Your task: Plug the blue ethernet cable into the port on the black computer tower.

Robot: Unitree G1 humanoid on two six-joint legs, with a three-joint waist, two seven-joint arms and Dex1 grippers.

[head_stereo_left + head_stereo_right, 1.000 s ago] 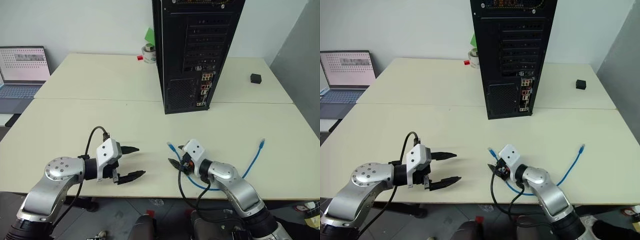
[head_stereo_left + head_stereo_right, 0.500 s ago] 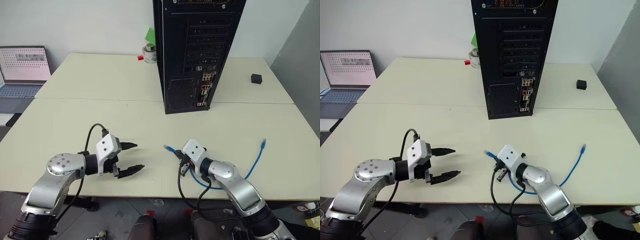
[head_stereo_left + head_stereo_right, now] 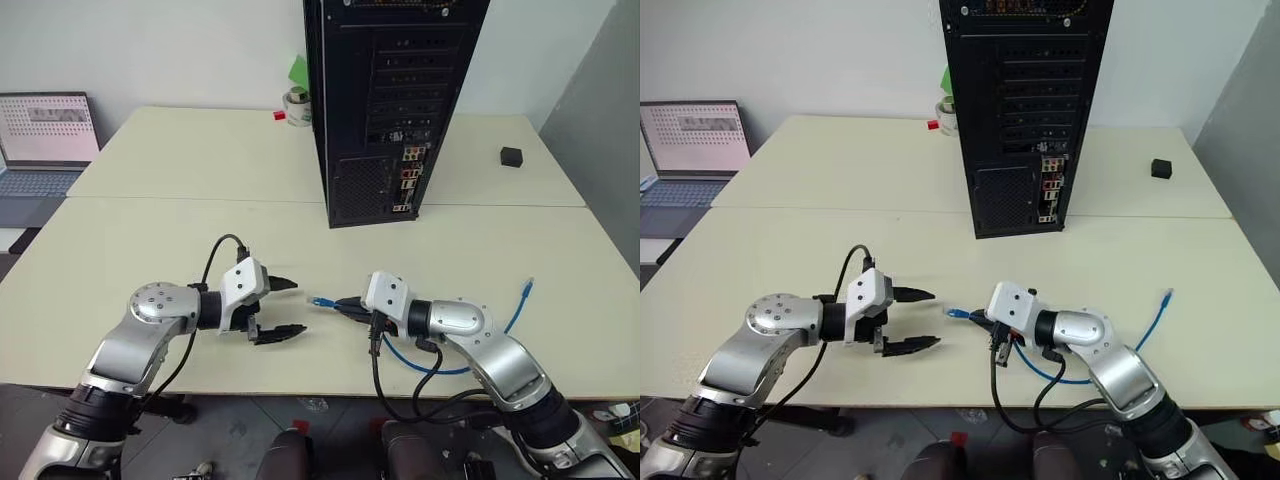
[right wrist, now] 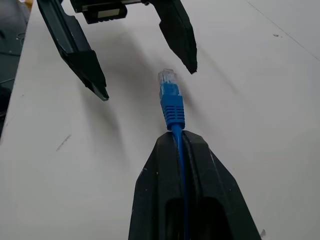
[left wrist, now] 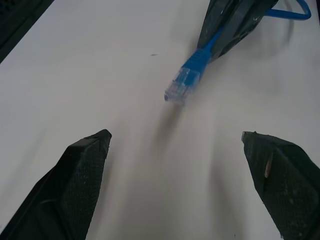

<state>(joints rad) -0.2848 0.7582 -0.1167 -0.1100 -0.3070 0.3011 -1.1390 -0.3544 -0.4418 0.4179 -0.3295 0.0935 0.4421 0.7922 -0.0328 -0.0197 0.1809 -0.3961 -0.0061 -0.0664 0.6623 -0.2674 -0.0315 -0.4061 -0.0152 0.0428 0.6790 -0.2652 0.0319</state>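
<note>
Cable end first: the blue ethernet cable [image 3: 322, 301] is pinched just behind its pale plug by the right gripper [image 3: 345, 305], whose two black fingers are closed on the cord. The plug sticks out to the left, above the table [image 3: 200, 230], aimed at the left gripper [image 3: 284, 311]. That gripper's fingers [image 5: 82, 175] are spread wide with nothing between them, near the plug but apart from it. The rest of the cord loops right along the near edge. The black computer tower [image 3: 385, 100] stands at the far middle, its port [image 3: 408, 184] strip facing the robot.
</note>
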